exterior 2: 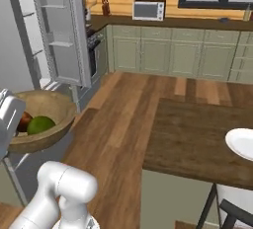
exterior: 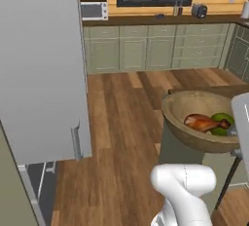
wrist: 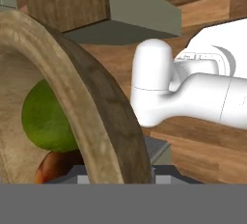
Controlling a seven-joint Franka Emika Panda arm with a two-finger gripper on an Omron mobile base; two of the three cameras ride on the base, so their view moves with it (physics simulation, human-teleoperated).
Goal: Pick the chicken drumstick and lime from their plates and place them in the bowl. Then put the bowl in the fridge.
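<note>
The light-brown wooden bowl (exterior: 192, 141) hangs in the air above the wooden floor, beside the table. Inside it lie the reddish-brown chicken drumstick (exterior: 202, 122) and the green lime (exterior: 222, 120), touching each other. My gripper (exterior: 234, 133) is shut on the bowl's rim at its near side. From the right base the bowl (exterior 2: 55, 108) sits at the far left with the lime (exterior 2: 40, 124) and drumstick (exterior 2: 24, 120), the gripper (exterior 2: 11, 133) on its edge. The hand view looks along the thick rim (wrist: 96, 102) with lime (wrist: 46, 117) and drumstick (wrist: 55, 167) inside. One white plate (exterior 2: 242, 143) rests on the table.
The grey fridge door (exterior: 39, 64) stands open on the left, its inner bins (exterior 2: 62, 30) facing the room. A dark wooden table (exterior 2: 192, 139) is on the right, with stool legs (exterior: 227, 181) under it. Pale green cabinets (exterior: 146, 49) line the far wall.
</note>
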